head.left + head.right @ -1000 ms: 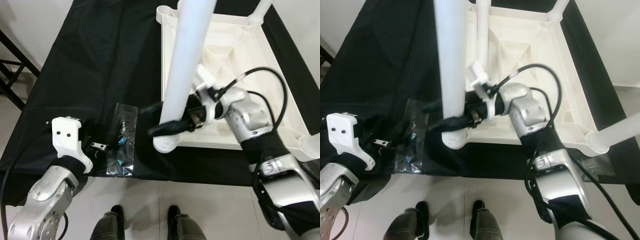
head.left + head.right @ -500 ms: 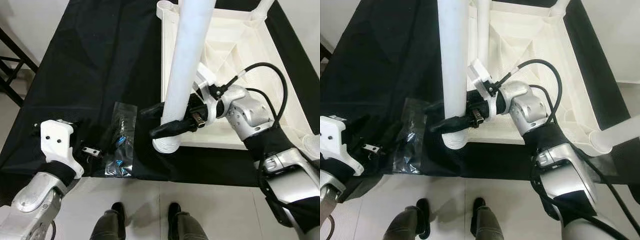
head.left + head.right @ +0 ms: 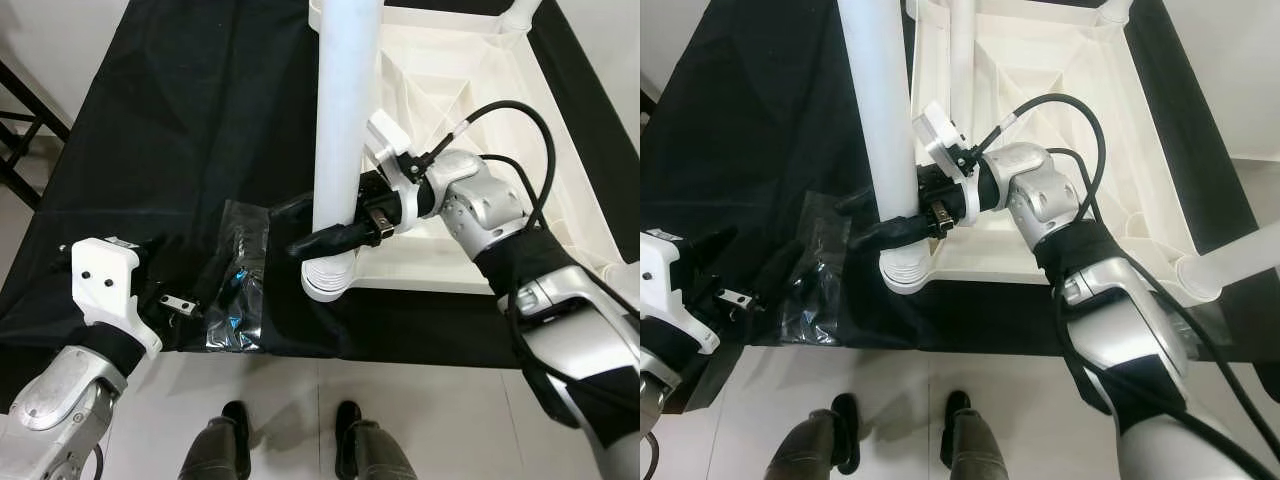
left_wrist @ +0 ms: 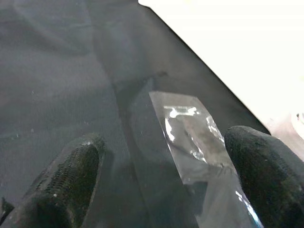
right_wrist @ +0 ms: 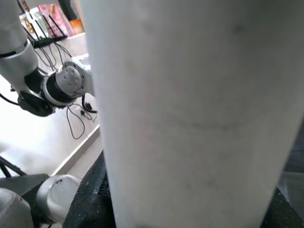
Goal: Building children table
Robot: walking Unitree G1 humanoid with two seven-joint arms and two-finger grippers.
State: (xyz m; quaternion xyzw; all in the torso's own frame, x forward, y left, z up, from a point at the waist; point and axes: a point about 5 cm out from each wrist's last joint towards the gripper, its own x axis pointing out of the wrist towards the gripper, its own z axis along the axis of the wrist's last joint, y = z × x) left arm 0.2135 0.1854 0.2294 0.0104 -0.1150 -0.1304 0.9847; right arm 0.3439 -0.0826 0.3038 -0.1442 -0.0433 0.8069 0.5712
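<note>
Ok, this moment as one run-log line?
right gripper: shut on white table leg | leg: upright in upturned tabletop corner | left gripper: open beside hardware bag

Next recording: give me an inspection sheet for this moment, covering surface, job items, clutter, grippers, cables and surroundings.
Surface: black cloth covering the work table, creased, hanging over the near edge.
Job's things: white tabletop lying upside down, ribbed underside up; white table leg standing upright at its near left corner socket; further legs at other corners.
Clutter: clear plastic bag with small hardware, flat on the cloth left of the leg.
Grippers: right gripper closed around the white table leg low down; left gripper open, fingers to the left of the bag.
Cables: black cable looping from the right wrist over the tabletop.
Surroundings: pale tiled floor; dark frame at far left.
</note>
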